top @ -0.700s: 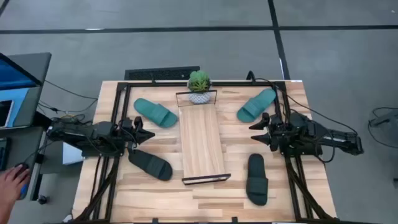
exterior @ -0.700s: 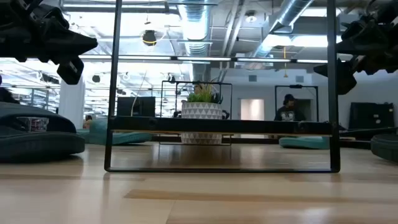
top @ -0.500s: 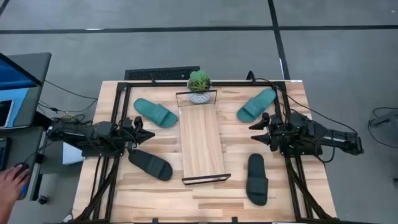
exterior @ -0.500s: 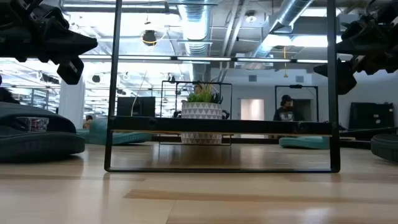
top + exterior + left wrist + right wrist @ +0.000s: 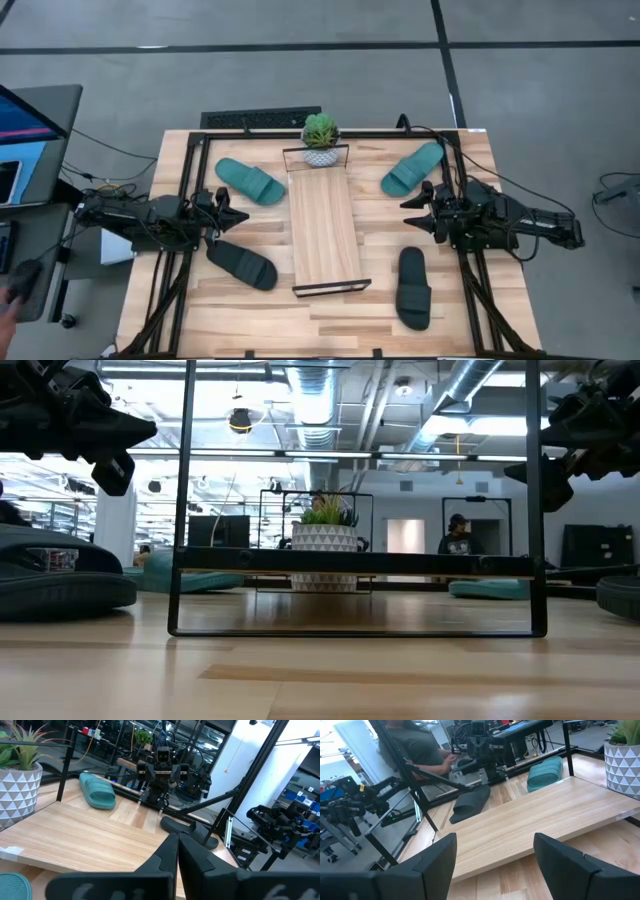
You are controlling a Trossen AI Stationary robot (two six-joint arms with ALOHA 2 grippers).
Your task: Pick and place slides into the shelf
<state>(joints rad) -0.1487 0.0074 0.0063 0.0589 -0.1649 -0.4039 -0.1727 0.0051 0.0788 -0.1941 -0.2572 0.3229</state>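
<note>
The shelf [image 5: 323,228], a long light-wood plank with black wire ends, lies down the middle of the table. Two teal slides rest sole-down at the far left [image 5: 250,181] and far right [image 5: 412,168]. Two dark slides lie at the near left [image 5: 242,265] and near right [image 5: 413,287]. My left gripper [image 5: 236,212] hovers shut left of the shelf, between the left pair, its fingers [image 5: 170,855] pressed together. My right gripper [image 5: 410,212] hovers open right of the shelf, with nothing between its fingers [image 5: 440,852].
A potted plant [image 5: 320,140] in a white patterned pot stands on the table just beyond the shelf's far end. Black frame rails [image 5: 180,200] run along the table's left and right sides under the arms. A person sits beyond the table's left side [image 5: 420,745].
Both arms have kept still. A person's hand off the table's near left corner has drawn back partly out of the high view.
</note>
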